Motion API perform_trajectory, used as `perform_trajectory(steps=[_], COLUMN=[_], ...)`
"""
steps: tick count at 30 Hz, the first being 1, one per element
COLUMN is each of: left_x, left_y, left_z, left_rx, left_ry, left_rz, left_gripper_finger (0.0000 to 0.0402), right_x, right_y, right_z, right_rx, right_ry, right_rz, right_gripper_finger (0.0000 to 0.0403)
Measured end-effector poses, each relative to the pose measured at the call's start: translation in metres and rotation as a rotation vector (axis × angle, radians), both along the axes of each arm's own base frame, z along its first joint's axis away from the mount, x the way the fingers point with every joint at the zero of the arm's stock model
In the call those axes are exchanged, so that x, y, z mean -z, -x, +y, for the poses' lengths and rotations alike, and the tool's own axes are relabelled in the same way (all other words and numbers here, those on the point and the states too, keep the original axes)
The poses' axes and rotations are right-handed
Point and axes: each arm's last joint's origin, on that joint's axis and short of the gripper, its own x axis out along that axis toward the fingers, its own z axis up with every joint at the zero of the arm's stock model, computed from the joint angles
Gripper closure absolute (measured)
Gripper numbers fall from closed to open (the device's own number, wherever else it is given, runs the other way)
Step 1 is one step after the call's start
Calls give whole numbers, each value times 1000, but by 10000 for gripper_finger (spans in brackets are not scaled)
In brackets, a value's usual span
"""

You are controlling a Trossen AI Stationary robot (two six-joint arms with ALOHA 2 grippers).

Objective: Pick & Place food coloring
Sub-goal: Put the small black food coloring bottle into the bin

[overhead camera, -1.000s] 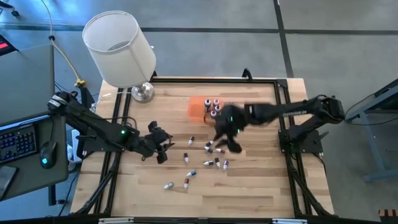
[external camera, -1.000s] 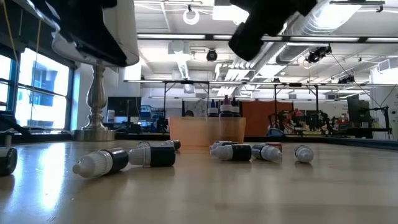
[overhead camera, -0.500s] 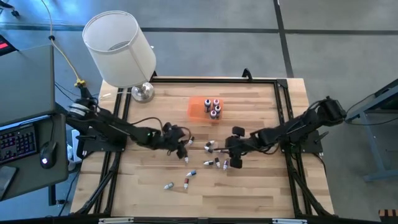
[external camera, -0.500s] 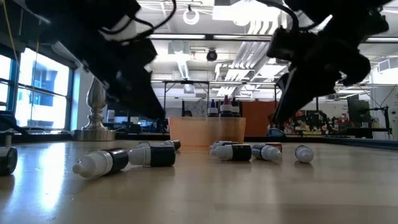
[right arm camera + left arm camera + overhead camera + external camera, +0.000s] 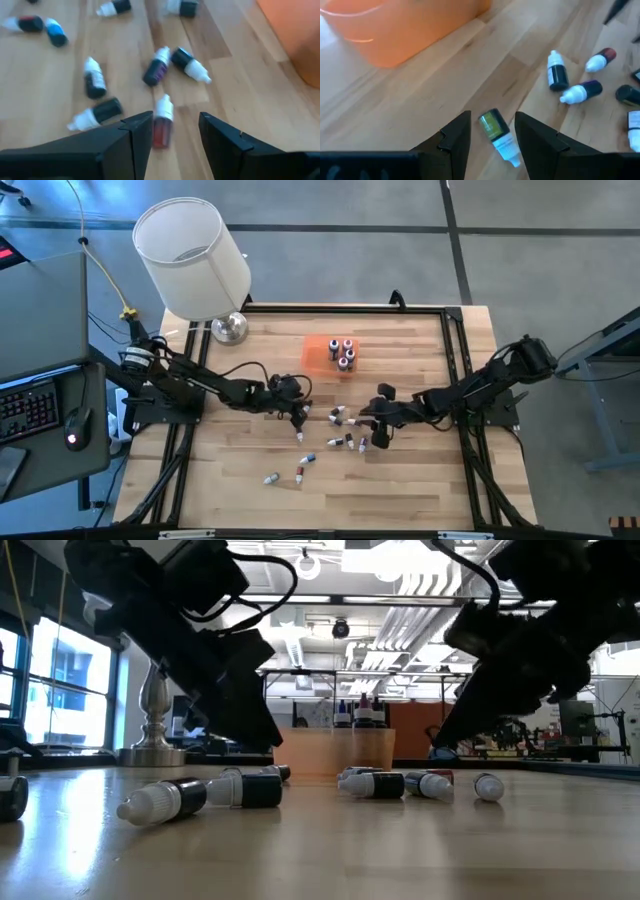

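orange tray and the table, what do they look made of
Tray: probably plastic, smooth and slightly translucent, since light glows through its wall in the low view. Table: wood, shown by its plank seams and grain, with a light sheen, likely sealed.

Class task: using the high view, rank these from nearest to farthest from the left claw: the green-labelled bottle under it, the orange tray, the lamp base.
1. Green-labelled bottle, lying between the left claw's open fingers.
2. Orange tray, further back on the table, towards its middle.
3. Lamp base, at the back left corner.
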Motion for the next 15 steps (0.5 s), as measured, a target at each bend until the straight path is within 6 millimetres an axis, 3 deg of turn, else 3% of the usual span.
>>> perform_trajectory(steps=[5,15], left_x=[2,30], left_y=[0,-9], left_z=[-1,-2], left_rx=[5,-10], left_ry=[60,47], left_rz=[3,34], left_gripper_finger=[250,250], right_x=[3,-3], right_y=[3,-1], right_z=[-2,-3], right_rx=[31,45], right_ry=[48,120], right_rz=[1,-64], right_gripper_finger=[255,256])
